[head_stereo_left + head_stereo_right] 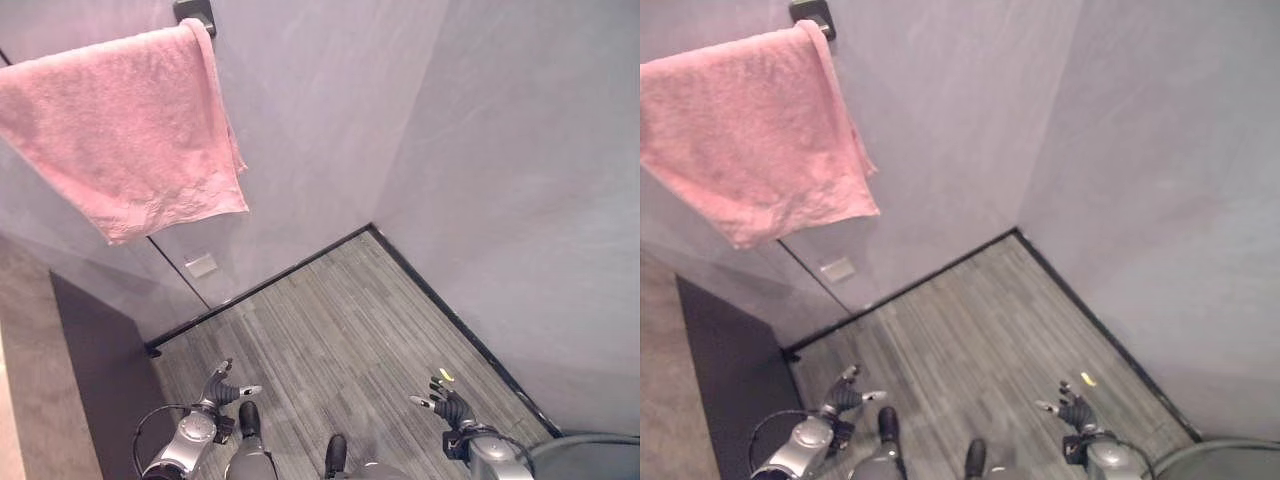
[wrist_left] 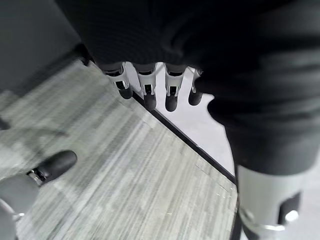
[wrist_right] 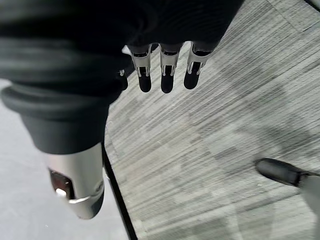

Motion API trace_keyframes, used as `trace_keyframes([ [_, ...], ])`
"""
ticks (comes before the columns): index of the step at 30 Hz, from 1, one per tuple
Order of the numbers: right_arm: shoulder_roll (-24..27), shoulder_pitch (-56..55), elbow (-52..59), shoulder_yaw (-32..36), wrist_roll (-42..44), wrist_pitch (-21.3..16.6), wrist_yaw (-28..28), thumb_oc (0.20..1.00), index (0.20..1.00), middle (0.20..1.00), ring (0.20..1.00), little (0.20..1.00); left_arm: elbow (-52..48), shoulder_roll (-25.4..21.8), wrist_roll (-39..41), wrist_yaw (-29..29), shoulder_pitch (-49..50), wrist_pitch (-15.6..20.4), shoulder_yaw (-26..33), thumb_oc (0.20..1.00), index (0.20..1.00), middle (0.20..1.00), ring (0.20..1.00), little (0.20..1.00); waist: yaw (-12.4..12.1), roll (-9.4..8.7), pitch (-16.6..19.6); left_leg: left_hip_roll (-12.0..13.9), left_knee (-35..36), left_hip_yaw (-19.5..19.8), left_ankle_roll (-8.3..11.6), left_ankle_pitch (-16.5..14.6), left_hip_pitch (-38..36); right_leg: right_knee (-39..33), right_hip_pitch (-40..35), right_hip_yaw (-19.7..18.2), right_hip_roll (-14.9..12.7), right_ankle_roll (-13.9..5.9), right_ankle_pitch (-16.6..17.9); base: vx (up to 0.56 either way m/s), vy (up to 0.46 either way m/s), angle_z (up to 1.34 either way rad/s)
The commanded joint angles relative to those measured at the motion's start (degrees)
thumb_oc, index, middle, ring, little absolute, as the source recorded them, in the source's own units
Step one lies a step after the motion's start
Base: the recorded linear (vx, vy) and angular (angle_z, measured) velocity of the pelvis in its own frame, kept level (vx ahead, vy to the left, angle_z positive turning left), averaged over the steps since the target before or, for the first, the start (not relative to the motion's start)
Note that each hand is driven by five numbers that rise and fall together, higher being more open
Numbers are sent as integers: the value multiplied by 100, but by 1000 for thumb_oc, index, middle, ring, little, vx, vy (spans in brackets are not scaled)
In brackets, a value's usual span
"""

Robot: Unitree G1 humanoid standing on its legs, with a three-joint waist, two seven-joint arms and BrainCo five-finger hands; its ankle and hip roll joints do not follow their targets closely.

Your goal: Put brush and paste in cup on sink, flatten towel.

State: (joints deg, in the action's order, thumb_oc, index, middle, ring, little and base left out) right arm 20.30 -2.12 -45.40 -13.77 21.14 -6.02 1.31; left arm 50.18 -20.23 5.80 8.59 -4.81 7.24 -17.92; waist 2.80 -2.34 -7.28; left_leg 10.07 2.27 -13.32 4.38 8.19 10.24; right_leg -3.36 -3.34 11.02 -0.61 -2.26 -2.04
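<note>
A pink towel (image 1: 125,135) hangs over a rail high on the grey wall at the upper left, its lower edge slanted and one side bunched near the dark bracket (image 1: 194,12). My left hand (image 1: 222,388) hangs low at the lower left over the striped floor, fingers (image 2: 145,92) straight and holding nothing. My right hand (image 1: 449,402) hangs low at the lower right, fingers (image 3: 166,75) straight and empty as well. Both hands are far below the towel.
Two grey walls meet in a corner (image 1: 372,226) with a dark skirting along the grey striped floor (image 1: 340,340). A small white socket plate (image 1: 201,265) sits on the left wall. A small yellow scrap (image 1: 1088,379) lies on the floor. A curved grey rim (image 1: 590,455) shows at the lower right.
</note>
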Motion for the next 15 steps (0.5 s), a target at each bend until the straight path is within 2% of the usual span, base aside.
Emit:
trace_keyframes([
  [1, -128, -289, 386, 113, -150, -115, -5, 1000, 1000, 1000, 1000, 1000, -425, -288, -108, 78, 56, 143, 117, 1000, 1000, 1000, 1000, 1000, -25, -124, 386, -403, -588, -303, -110, -305, 173, 1241, 445, -206, -1093, -838, 422, 161, 353, -3],
  [3, -202, -226, 378, 97, -139, -93, -29, 1000, 1000, 1000, 1000, 1000, -631, -361, -147, 43, 79, 120, 90, 1000, 1000, 1000, 1000, 1000, 2, -104, 330, -536, -525, -293, -235, -384, -1, 1882, 745, -352, -1191, -843, 817, 154, 422, -4],
  [4, -245, -210, 394, 90, -142, -101, -43, 1000, 1000, 1000, 1000, 1000, -753, -396, -166, 41, 111, 120, 101, 1000, 1000, 1000, 1000, 1000, -22, -57, 278, -578, -448, -358, -308, -438, -147, 2254, 882, -148, -1288, -808, 905, 73, 278, -14],
  [5, -245, -207, 394, 90, -143, -101, -43, 1000, 1000, 1000, 1000, 1000, -755, -396, -166, 40, 110, 119, 103, 1000, 1000, 1000, 1000, 1000, -29, -51, 288, -569, -444, -364, -308, -428, -134, 2245, 898, -153, -1278, -804, 919, 72, 279, -13],
  [6, -266, -197, 428, 77, -152, -91, -50, 1000, 1000, 1000, 1000, 1000, -871, -431, -213, 0, 171, 89, 95, 1000, 1000, 1000, 1000, 1000, -37, 13, 258, -623, -352, -394, -365, -465, -278, 2604, 1012, 51, -1328, -783, 934, 135, 329, -6],
  [7, -291, -207, 494, 71, -140, -88, -40, 1000, 1000, 1000, 1000, 1000, -1050, -499, -309, -55, 243, 69, 73, 1000, 1000, 1000, 1000, 1000, 49, 71, 197, -731, -188, -350, -418, -502, -523, 2999, 1180, 125, -1142, -772, 870, 186, 391, 1],
  [9, -299, -260, 591, 83, -115, -83, -19, 1000, 1000, 1000, 1000, 1000, -1210, -539, -313, -148, 354, 71, 90, 1000, 1000, 1000, 1000, 1000, 78, 124, 205, -812, -125, -295, -449, -497, -639, 3031, 1296, 229, -999, -736, 856, 188, 251, 15],
  [11, -267, -269, 639, 112, -97, -107, -28, 1000, 1000, 1000, 1000, 1000, -1296, -587, -341, -179, 439, 92, 112, 1000, 1000, 1000, 1000, 1000, 130, 144, 220, -894, 6, -186, -440, -499, -764, 2860, 1375, 215, -805, -677, 643, 182, 116, 40],
  [13, -262, -239, 645, 146, -84, -125, -56, 1000, 1000, 1000, 1000, 1000, -1306, -595, -329, -183, 452, 103, 134, 1000, 1000, 1000, 1000, 1000, 124, 167, 244, -889, 30, -144, -427, -498, -774, 2670, 1417, 268, -750, -654, 581, 108, 38, 42],
  [14, -248, -225, 667, 168, -63, -142, -76, 1000, 1000, 1000, 1000, 1000, -1305, -597, -338, -199, 476, 114, 127, 1000, 1000, 1000, 1000, 1000, 124, 168, 249, -897, 41, -99, -422, -502, -782, 2538, 1404, 302, -750, -651, 570, 139, -4, 59],
  [15, -172, -161, 745, 244, 40, -203, -110, 1000, 1000, 1000, 1000, 1000, -1409, -617, -349, -232, 556, 147, 115, 1000, 1000, 1000, 1000, 1000, 132, 142, 258, -944, 25, 54, -405, -533, -776, 2169, 1441, 156, -628, -648, 536, 320, -35, 77],
])
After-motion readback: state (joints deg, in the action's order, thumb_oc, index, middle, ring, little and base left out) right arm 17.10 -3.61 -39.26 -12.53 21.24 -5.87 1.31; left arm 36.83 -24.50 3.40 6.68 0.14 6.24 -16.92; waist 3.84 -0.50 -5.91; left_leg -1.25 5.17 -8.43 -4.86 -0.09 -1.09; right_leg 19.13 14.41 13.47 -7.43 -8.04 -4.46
